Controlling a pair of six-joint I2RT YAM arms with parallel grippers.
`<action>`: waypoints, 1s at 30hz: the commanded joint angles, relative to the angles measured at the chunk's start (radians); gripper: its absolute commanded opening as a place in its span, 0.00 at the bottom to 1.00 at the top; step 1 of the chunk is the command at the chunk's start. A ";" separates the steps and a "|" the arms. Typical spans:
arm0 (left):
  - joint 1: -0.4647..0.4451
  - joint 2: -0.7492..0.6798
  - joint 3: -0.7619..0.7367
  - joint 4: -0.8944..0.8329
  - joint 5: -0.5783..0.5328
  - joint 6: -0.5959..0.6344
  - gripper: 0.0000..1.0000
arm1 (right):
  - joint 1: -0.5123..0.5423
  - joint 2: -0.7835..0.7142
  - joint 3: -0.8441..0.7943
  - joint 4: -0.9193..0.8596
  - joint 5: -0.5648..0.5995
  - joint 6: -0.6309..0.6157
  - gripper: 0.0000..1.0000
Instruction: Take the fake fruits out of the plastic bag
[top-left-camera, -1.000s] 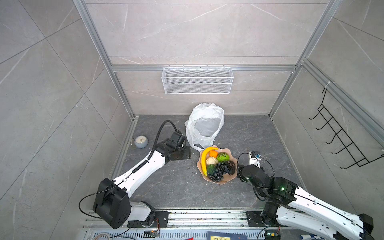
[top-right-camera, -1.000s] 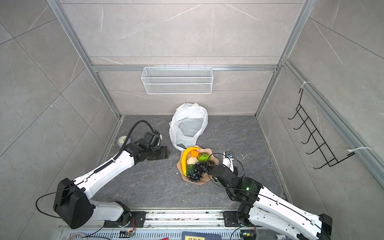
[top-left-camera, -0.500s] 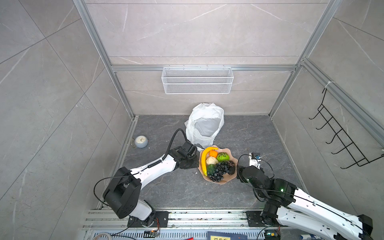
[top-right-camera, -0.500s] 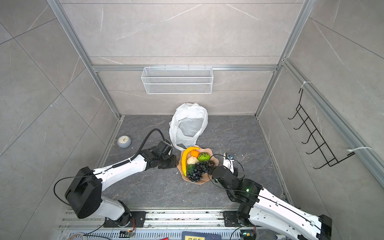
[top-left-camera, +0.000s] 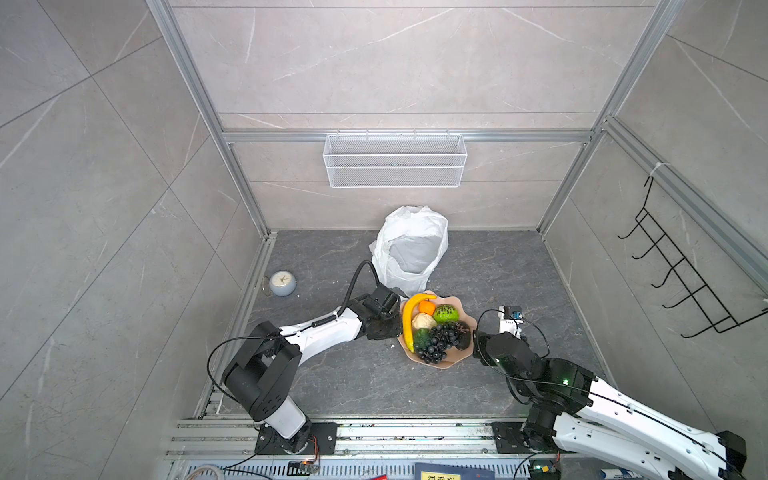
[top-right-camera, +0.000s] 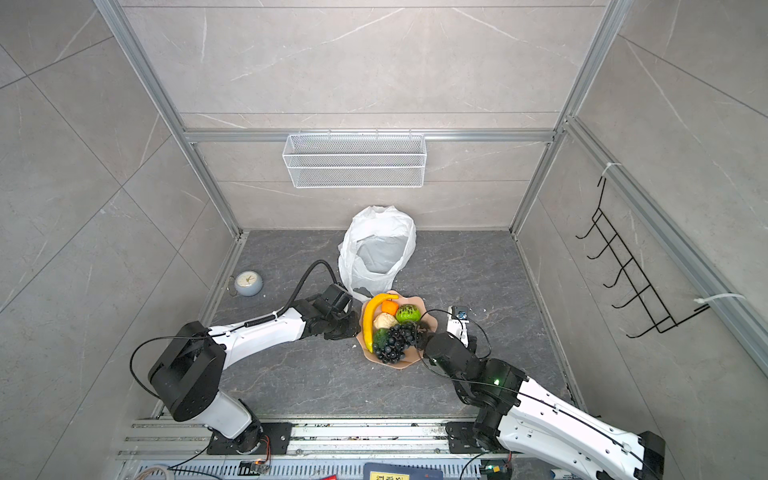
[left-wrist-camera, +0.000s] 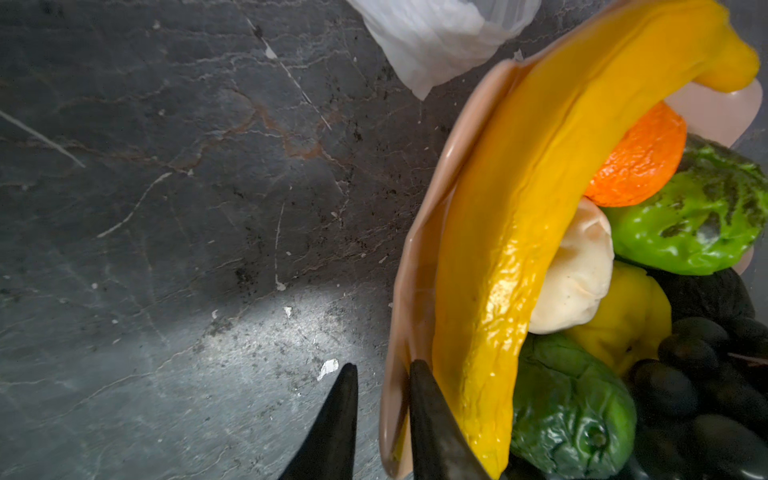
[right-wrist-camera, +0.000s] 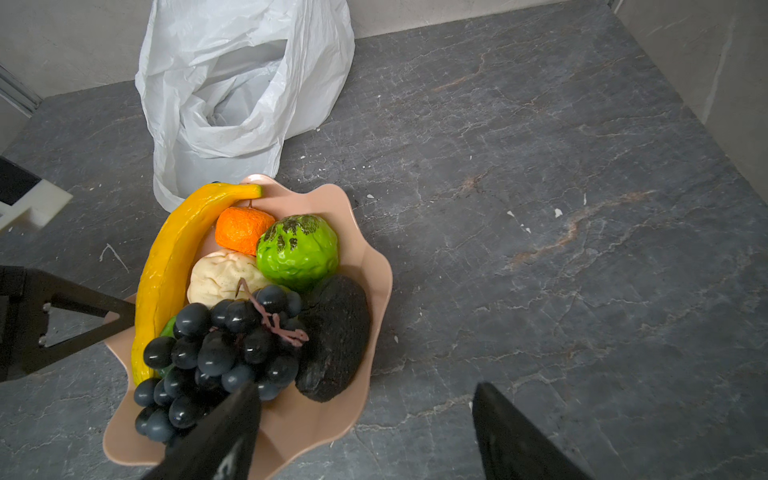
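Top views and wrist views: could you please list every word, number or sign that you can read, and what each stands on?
No text can be read.
The yellow label at the bottom edge in a top view: print too small and cut off.
The small clock: dial marks too small to read.
The fake fruits, pink plate, plastic bag: no writing seen.

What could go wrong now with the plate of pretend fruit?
1. The left gripper has its fingers on either side of the plate rim, right beside the banana. A tug or lift from that one edge might tilt the plate and spill everything piled on it.
2. The right gripper is open, with one finger close to the grapes. It could bump them off the plate.
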 joint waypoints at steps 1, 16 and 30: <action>-0.002 0.004 0.011 0.003 -0.008 -0.023 0.18 | -0.002 0.015 -0.002 -0.002 -0.001 0.011 0.82; 0.144 -0.141 -0.180 0.076 0.064 -0.011 0.09 | -0.002 0.067 0.032 -0.012 -0.005 0.012 0.81; 0.254 -0.288 -0.326 0.095 0.122 0.033 0.21 | -0.002 0.124 0.059 0.019 -0.004 -0.009 0.81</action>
